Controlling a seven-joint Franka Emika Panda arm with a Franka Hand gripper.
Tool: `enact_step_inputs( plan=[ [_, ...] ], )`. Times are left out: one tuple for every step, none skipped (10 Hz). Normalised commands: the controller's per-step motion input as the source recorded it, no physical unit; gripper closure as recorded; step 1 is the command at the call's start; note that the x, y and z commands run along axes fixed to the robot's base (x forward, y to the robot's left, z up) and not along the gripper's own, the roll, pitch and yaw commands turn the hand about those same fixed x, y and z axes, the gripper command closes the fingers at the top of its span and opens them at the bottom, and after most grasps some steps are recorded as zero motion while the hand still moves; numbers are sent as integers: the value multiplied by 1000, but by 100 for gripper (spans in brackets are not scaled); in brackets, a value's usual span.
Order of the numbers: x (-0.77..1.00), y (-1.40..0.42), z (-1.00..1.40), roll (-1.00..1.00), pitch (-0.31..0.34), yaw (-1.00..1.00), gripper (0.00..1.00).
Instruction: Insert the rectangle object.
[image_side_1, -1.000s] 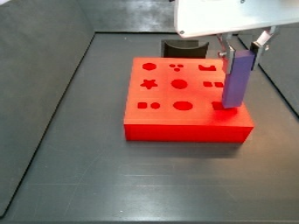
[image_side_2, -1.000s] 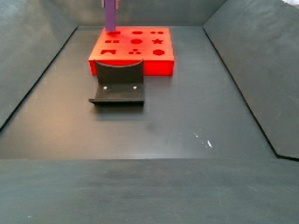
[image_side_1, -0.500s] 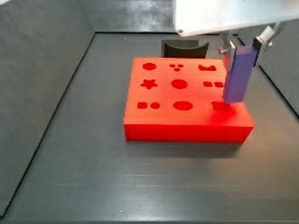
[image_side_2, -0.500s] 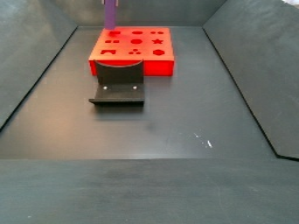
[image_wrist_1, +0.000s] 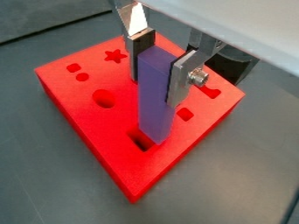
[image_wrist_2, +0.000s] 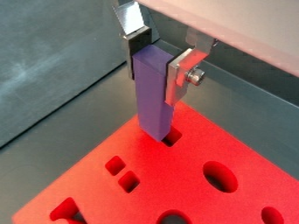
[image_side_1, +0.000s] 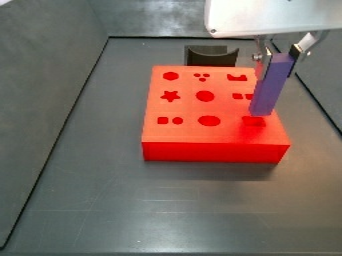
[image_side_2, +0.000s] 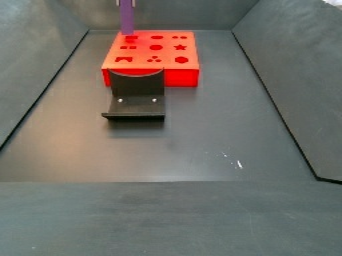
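My gripper (image_wrist_1: 162, 54) is shut on the purple rectangle object (image_wrist_1: 153, 96), holding it upright by its top. The bar's lower end hangs just above a rectangular hole (image_wrist_1: 140, 140) near a corner of the red block (image_wrist_1: 117, 114). In a wrist view the bar (image_wrist_2: 155, 92) ends right over the hole (image_wrist_2: 172, 138) in the block (image_wrist_2: 176, 179). In a side view the gripper (image_side_1: 283, 52) holds the bar (image_side_1: 269, 88) slightly tilted above the block's (image_side_1: 214, 115) right front corner. In a side view the bar (image_side_2: 127, 16) stands over the block's (image_side_2: 151, 58) far left corner.
The red block has several shaped holes: star (image_side_1: 171, 97), circles, ovals, squares. The dark fixture (image_side_2: 135, 98) stands on the floor beside the block. In a side view it (image_side_1: 207, 52) sits behind the block. Grey walls enclose the floor.
The gripper has lifted the purple bar a little and tilted it slightly; its lower end, which sat at the hole, is now just above the block.
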Motion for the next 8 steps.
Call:
enact_step_inputs(
  plan=[
    [186, -194, -54, 0, 356, 0, 100],
    [171, -103, -23, 0, 324, 0, 100],
    [31, 0, 0, -23, 356, -14, 100],
    [-17, 57, 86, -44, 336, 0, 100],
    [-37, 71, 0, -131, 306, 0, 100],
    [0, 23, 0, -229, 257, 0, 100],
    [97, 0, -29, -326, 140, 0, 100],
    [114, 17, -71, -383, 76, 0, 100]
  ],
)
